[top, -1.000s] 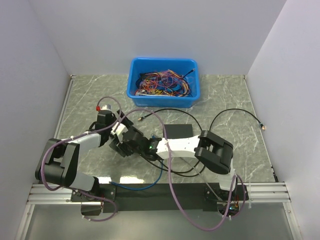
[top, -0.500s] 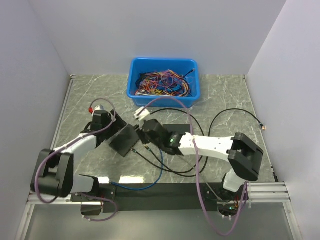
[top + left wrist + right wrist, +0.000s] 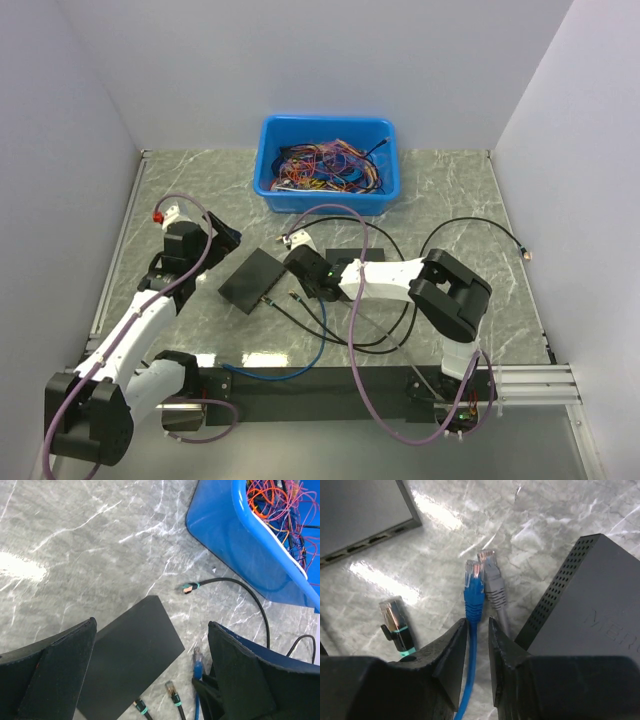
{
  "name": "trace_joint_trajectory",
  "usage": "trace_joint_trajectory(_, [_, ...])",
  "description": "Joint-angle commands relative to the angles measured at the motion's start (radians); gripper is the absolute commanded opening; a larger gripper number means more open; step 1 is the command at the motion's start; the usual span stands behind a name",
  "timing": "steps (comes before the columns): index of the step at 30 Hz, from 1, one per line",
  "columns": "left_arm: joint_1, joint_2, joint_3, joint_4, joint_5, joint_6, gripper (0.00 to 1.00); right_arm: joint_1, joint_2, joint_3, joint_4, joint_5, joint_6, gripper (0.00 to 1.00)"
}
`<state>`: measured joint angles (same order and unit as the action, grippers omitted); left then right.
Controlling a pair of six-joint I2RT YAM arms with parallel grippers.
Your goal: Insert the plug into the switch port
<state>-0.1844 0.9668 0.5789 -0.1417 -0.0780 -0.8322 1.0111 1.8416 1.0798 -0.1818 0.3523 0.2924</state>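
Note:
The switch (image 3: 250,280) is a flat dark box lying on the table, also seen in the left wrist view (image 3: 125,665). Its port row (image 3: 367,542) faces the loose plugs. A blue plug (image 3: 472,587) lies on the table beside a grey plug (image 3: 492,582). My right gripper (image 3: 477,621) straddles the blue cable just behind the plug, jaws narrow, with a slim gap still showing on one side. From above, the right gripper (image 3: 303,268) is just right of the switch. My left gripper (image 3: 151,625) is wide open and empty above the switch's far corner, at the left seen from above (image 3: 222,248).
A second black box (image 3: 590,600) with vent holes sits right of the right gripper, partly under the arm (image 3: 358,258). A blue bin (image 3: 325,195) of wires stands at the back. Black plugs with teal bands (image 3: 394,622) (image 3: 188,586) and black cables (image 3: 470,225) lie around.
The left arm has drawn back to the left, leaving the switch uncovered on the table. The right gripper has come down over the blue cable and its jaws have narrowed.

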Motion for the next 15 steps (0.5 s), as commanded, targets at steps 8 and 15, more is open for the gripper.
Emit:
trace_joint_trajectory(8, [0.003,-0.04,0.03,-0.041,0.007,0.007,0.99,-0.014,0.064,0.055,-0.039,0.004,0.024,0.27])
trace_joint_trajectory(15, [0.003,-0.098,-0.026,0.039,0.069,0.027,0.99,-0.016,0.053,0.031,0.014,-0.003,0.016,0.0])
